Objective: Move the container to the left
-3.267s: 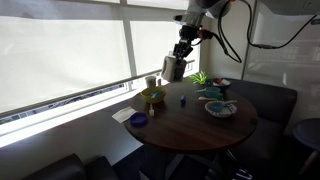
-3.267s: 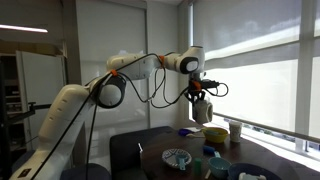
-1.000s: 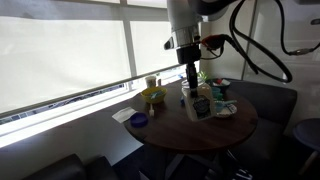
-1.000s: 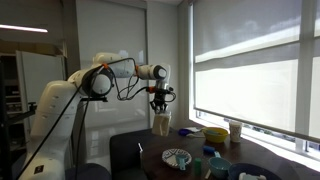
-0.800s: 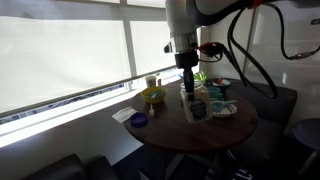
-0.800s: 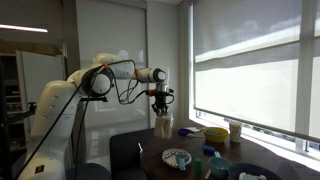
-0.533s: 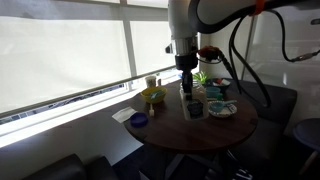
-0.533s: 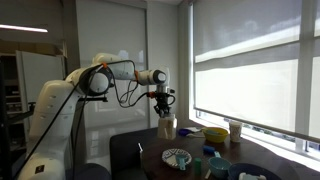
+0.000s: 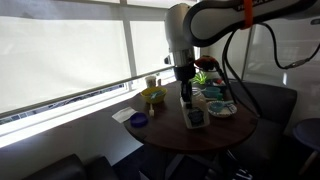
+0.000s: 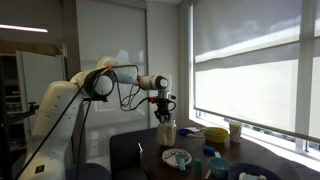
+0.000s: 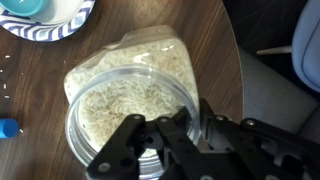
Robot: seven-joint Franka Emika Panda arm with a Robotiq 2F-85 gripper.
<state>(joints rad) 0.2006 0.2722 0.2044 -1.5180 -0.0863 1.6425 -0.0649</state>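
The container is a pale translucent jar with a dark band, filled with pale grains. It hangs from my gripper low over the round wooden table, near its front edge. Whether it touches the table I cannot tell. It also shows in an exterior view under the gripper. In the wrist view I look down into the container. The gripper is shut on its rim, one finger inside and one outside.
A yellow bowl, a small purple dish, a cup, a blue-and-white plate, a green plant and a white paper are on the table. Dark seats surround it; a window lies behind.
The gripper has carried the container from high near the window across the table and down, ending low near the table's front edge. The other objects have not moved.
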